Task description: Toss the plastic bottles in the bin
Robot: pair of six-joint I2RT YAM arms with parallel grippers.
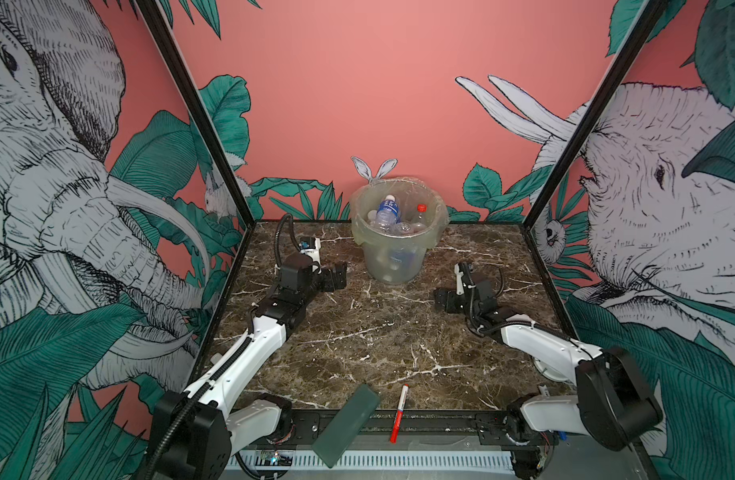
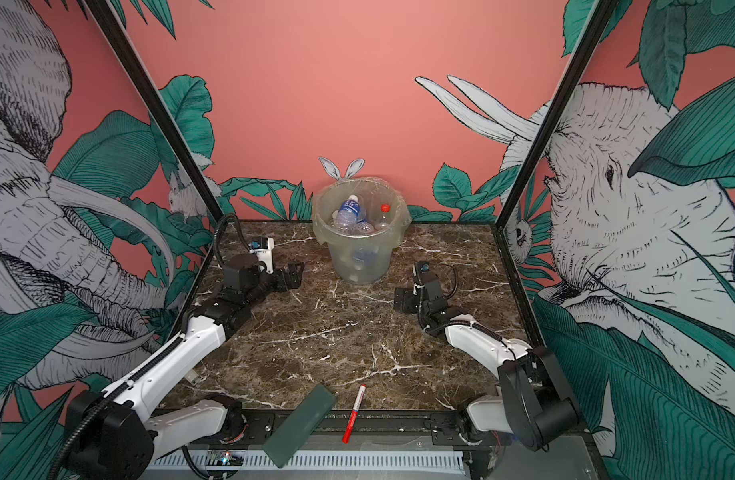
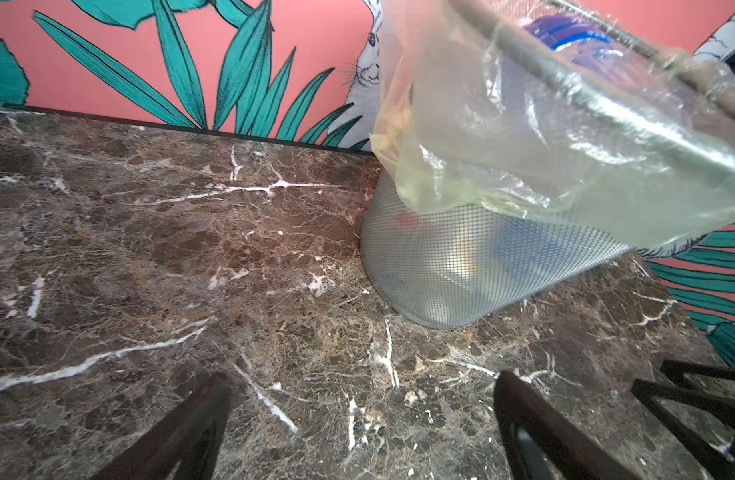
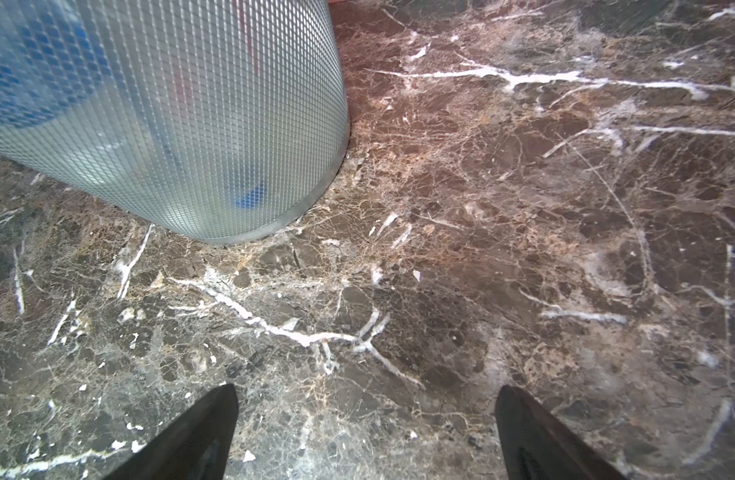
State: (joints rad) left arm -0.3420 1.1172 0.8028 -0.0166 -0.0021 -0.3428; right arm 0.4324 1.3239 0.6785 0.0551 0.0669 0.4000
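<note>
Plastic bottles [image 1: 388,210] lie heaped inside the bin [image 1: 393,266] — a blue-labelled one with a white cap leans near the top, and a red-capped one stands beside it; more show dimly through the translucent wall lower down. The bin stands on the marble table [image 1: 357,340] at the middle of its far edge, and a clear bag is folded over its rim.

The left gripper [image 1: 336,276] is held well above the table on the left-edge side of the bin, near it but apart; its jaws are spread wide with nothing between them; in the left wrist view its fingers [image 3: 183,436] frame bare marble, with the bin's base beyond them.

The right gripper [image 1: 442,303] sits low on the right-edge side, a little closer to the near edge than the left one; its jaws too are spread wide and hold nothing; its fingers [image 4: 199,436] show over bare marble, apart from the bin's wall.

At the near edge a dark green slab [image 1: 346,424] overhangs the table; a red-and-white marker pen [image 1: 400,411] lies just beside it — the two apart.
</note>
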